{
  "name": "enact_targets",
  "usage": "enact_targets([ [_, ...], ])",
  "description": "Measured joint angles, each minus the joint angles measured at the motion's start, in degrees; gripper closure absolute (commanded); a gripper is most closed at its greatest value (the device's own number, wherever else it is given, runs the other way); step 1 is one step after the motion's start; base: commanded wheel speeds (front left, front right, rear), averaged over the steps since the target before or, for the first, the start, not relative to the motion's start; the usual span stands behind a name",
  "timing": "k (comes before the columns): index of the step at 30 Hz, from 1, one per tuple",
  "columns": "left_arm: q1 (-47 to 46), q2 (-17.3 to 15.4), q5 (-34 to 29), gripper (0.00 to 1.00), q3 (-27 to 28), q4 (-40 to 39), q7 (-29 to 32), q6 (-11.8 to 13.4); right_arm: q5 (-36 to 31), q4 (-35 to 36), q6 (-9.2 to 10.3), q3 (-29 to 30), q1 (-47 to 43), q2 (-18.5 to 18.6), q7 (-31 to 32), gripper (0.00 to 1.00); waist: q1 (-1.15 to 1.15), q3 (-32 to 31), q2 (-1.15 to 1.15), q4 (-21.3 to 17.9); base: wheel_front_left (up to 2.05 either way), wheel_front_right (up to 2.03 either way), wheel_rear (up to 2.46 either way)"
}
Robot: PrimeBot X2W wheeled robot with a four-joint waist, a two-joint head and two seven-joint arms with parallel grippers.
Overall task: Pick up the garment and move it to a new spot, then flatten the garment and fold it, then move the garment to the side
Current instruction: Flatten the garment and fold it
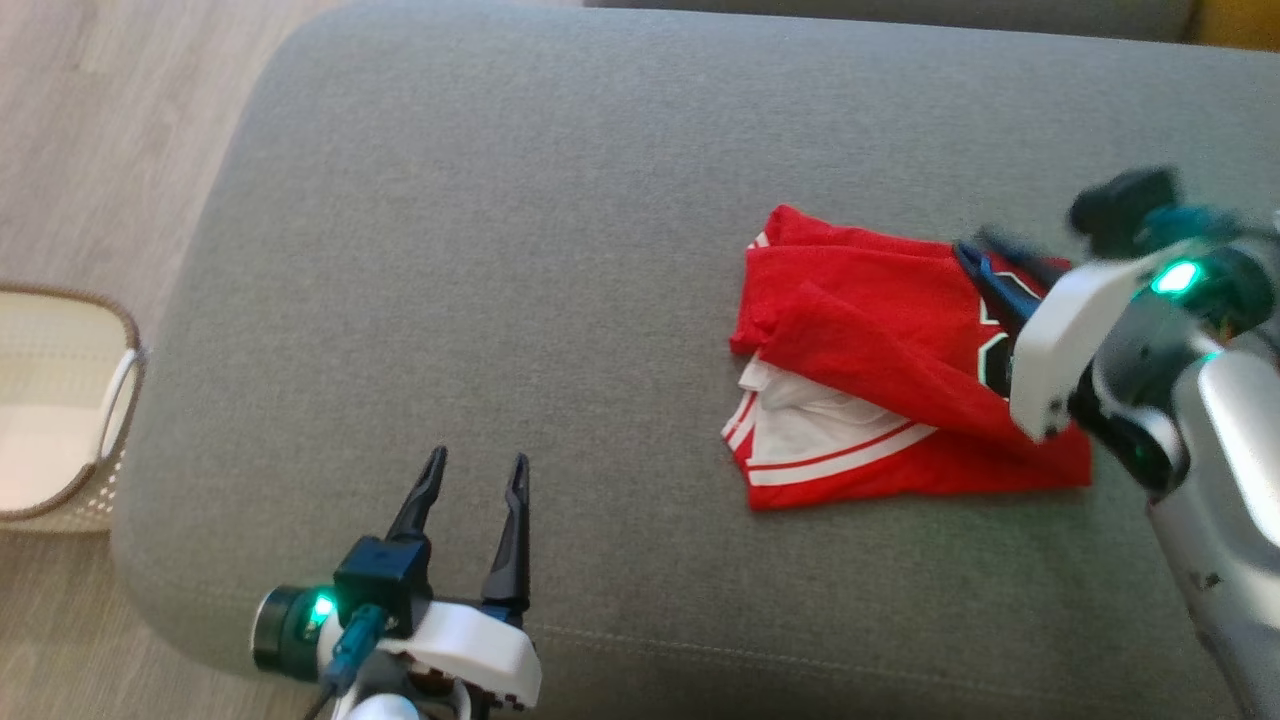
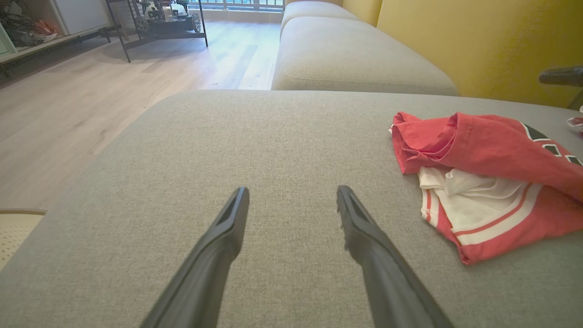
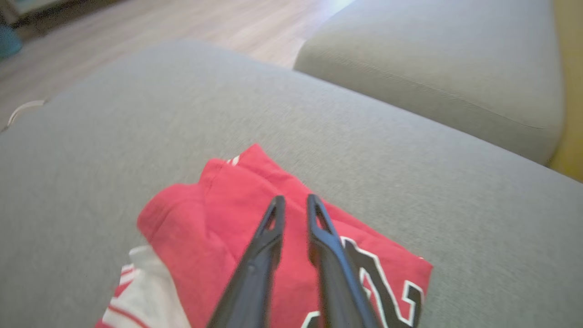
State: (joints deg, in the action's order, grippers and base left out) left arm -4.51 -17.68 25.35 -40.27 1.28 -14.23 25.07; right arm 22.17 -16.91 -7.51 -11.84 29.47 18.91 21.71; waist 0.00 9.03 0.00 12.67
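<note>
**Desk:** Grey sofa cushion [image 1: 600, 200], wood floor [image 1: 100, 120] beyond. Where is the garment [image 1: 860, 310]?

**Photographer:** Red with white trim, it lies in a rumpled fold on the cushion, directly beneath the right pincer [image 3: 295, 200] and well off to the right of the left pincer [image 1: 478, 460].

**Desk:** And the pincers themselves?

**Photographer:** The right pincer's fingers are narrowly parted over the red cloth, nothing between the tips; contact cannot be told. The left pincer is spread wide and empty above bare cushion. A pale basket [image 1: 60, 400] stands on the floor to its left.
</note>
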Motion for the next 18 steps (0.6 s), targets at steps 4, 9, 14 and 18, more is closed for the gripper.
enact_targets([
  [4, -0.57, 0.01, -0.08, 0.00, -0.65, 0.00, 0.01, -0.45, 0.00, -5.65, 0.00, -7.55, 1.13, 4.33, -5.25, 1.00, 0.00, 0.42, 0.00, 1.31, 0.00, 0.00, 0.00],
  [9, -0.82, 0.33, -0.09, 0.00, -1.40, 0.14, 0.01, -0.94, 1.14, -12.94, 0.00, -17.11, 5.87, 7.46, -9.22, 1.00, 0.00, 0.93, 0.00, 3.55, 0.00, 0.00, 0.00],
  [14, -0.83, 0.67, -0.08, 0.00, -1.60, 0.78, 0.01, -1.38, 8.09, -16.68, -0.01, -26.85, 8.70, 7.56, -10.37, 1.00, 0.01, 0.92, 0.00, 5.00, 0.00, 0.00, 0.00],
  [18, -0.82, 0.77, -0.07, 0.00, -1.59, 0.86, 0.01, -1.37, 17.16, -15.51, 0.00, -34.59, 8.64, 7.58, -8.89, 1.00, 0.00, 0.30, 0.00, 4.88, 0.00, 0.00, 0.00],
])
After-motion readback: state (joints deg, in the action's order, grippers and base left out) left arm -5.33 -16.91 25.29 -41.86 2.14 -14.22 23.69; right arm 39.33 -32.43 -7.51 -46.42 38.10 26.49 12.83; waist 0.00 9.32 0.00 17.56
